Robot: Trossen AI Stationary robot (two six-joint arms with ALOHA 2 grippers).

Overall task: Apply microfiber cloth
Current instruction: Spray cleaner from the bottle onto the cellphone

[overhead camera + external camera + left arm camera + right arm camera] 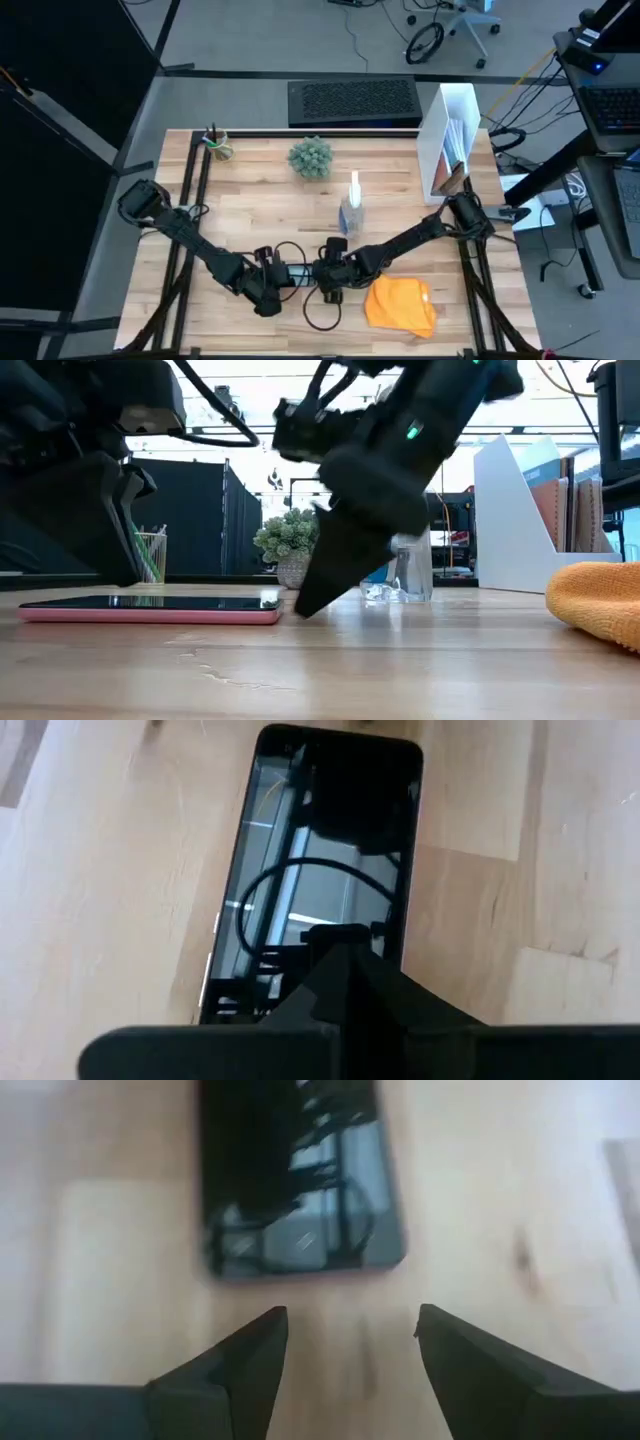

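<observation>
Bright overhead light, blurred right-wrist view

A smartphone (150,609) lies flat on the table (250,210); spray bottle (351,209), plant (310,157) and file holder (452,135) stand behind.

I see the microfiber cloth (401,304) lying on the table (250,190) to the right of the smartphone (150,608). Behind them stands the spray bottle (351,212), the plant (310,157) farther back.

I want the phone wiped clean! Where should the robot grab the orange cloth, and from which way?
Probably from straight above, pinching the raised, rumpled hump of the microfiber cloth. It lies loosely bunched on the table, so folds stand up to nip. The right pincer, open and nearest, suits best.
</observation>
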